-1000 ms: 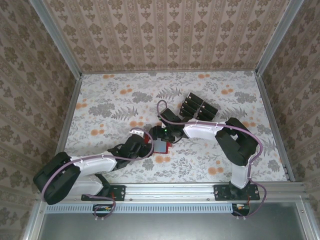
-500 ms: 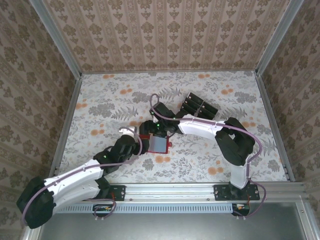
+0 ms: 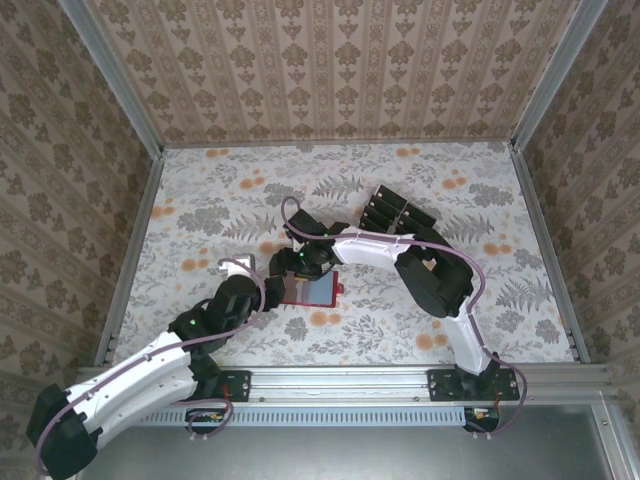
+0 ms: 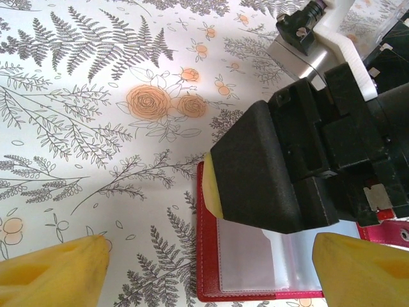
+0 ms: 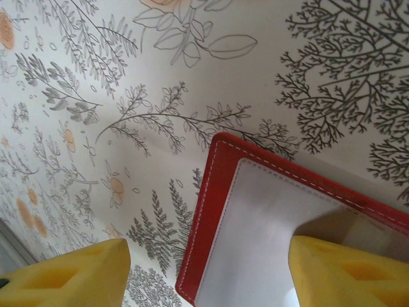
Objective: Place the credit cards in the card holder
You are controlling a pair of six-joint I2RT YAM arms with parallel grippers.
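Near the middle of the floral surface (image 3: 200, 220), top view: the red card holder (image 3: 312, 291) lies open and flat, pale inner face up. The left gripper (image 3: 270, 290) is at its left edge. The right gripper (image 3: 298, 264) is over its far-left corner. The credit cards (image 3: 396, 214) form a black cluster farther back and to the right, well apart from the holder. Single cards are too small to count.

Left wrist view adds detail:
- Clear plastic sleeves (image 4: 255, 262) sit inside the holder's red border.
- A clasp tab (image 4: 401, 232) is cut off at the frame's right edge.
- The right gripper's black finger, with its yellow pad (image 4: 215, 185), stands at the holder's corner. Contact cannot be confirmed.
- The holder's near edge is in the frame.

Right wrist view gives the stitched red corner and grey-white inner face close up. The holder is cut off at the right and bottom edges.

Jaws:
- Left gripper (image 4: 208, 274): spread wide. One yellow fingertip is over bare surface to the frame's left of the holder, the other over the holder's right part. Nothing is gripped.
- Right gripper (image 5: 208, 275): spread wide. One fingertip (image 5: 70, 278) is over bare surface beside the red edge, the other on or just above the inner face. I cannot tell which. Nothing is gripped.
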